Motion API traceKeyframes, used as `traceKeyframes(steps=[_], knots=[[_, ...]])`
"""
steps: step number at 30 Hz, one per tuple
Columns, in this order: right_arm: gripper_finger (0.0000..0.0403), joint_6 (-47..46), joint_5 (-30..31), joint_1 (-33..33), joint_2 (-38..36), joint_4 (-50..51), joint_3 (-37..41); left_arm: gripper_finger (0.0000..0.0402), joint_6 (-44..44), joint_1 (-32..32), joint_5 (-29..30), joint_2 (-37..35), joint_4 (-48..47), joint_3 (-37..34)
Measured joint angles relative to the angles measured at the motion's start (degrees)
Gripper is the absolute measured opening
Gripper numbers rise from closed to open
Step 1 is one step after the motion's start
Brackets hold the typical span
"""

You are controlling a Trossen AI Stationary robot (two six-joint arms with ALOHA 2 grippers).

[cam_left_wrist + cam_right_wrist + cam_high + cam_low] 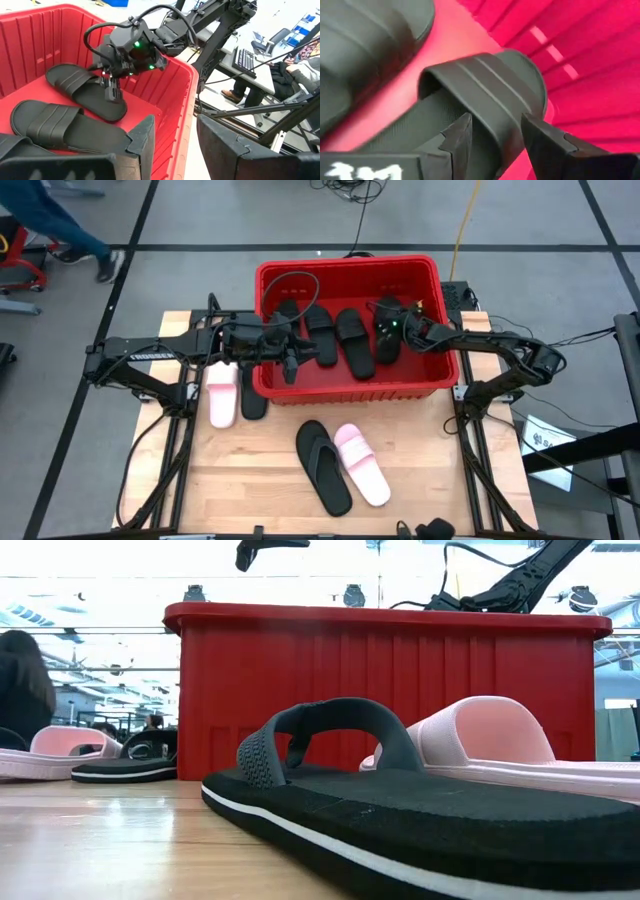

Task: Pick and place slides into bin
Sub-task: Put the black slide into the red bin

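While both arms are reaching over the red bin (350, 385), the job is looking about halfway done by my count: four black slides (355, 340) are lying inside the bin, side by side on its floor, and four more are sitting out on the wooden surface (250, 480). Of those, a pink slide (221, 392) and a black one (254, 398) are lying just beside the bin's left wall, and a black thong sandal (323, 465) plus a second pink slide (361, 464) are lying side by side in front of it. The right tool (492, 135) is hanging down inside the bin's right end, fingers apart, straddling the wide ribbed strap of the rightmost black slide (485, 95) without clamping it. The left tool (172, 137) is hovering over the bin's left end, also spread and gripping nothing. All the slides look like flat, matte rubber with a broad strap, so they'd probably flex a bit when pinched. I'd guess the strap is the easiest spot to grab.
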State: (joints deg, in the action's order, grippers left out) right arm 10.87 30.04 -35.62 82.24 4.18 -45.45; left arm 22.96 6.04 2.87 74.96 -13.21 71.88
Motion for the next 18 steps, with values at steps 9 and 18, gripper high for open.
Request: traceKeyframes(steps=[9,18], knots=[[0.0162,10.76,-1.8,-0.24,-0.35,-0.73,0.0,0.0141,-0.26,0.0,-1.4,0.0,-0.02,0.0],[0.0162,16.79,-10.98,0.12,-1.25,1.55,-0.01,0.0141,-0.26,-0.01,-1.4,0.0,-0.15,0.0]])
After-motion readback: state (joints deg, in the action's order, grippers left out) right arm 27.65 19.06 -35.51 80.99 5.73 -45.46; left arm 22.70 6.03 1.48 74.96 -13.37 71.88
